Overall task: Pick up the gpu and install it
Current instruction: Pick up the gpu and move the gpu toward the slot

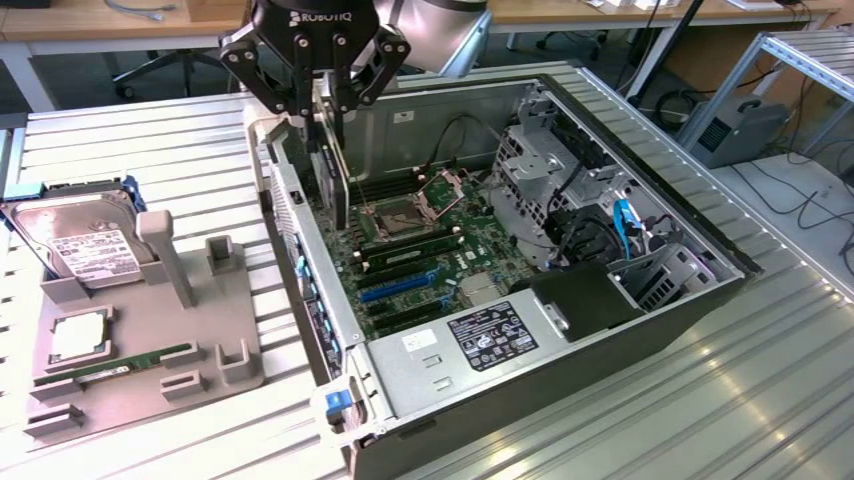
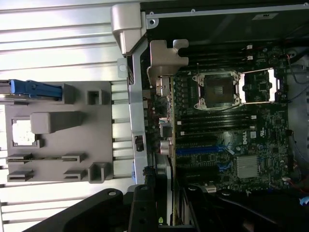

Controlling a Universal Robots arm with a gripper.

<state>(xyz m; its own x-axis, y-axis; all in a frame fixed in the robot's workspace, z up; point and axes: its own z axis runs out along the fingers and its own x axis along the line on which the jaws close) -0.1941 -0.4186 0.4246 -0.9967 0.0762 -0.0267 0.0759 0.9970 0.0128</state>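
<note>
Pincer is clamped on the gpu, fingers pinching its top edge from both sides. The card hangs upright beneath me, thin side towards the exterior camera.

Position: over the open case, on the exterior view's left, just inside the rear wall. The card's lower edge is down inside the case, level with the CPU socket and just beside it. Can't tell whether it touches the board.

On the wrist view I see the card edge-on, running along the inside of the rear wall. Its beige bracket sits by the rear ports, next to the socket. The blue slots are further along the board, and the card isn't seated in them. In the exterior view the same slots lie nearer the camera than the card.

Rest of the case:
- memory sticks lie between the socket and the blue slots
- a drive cage with a blue cable is on the exterior view's right
- a labelled power supply is at the near end

Outside the case, on the slatted table, there's a grey fixture. It carries a hard drive, a square chip and a green RAM stick. All are well apart from me.
</note>
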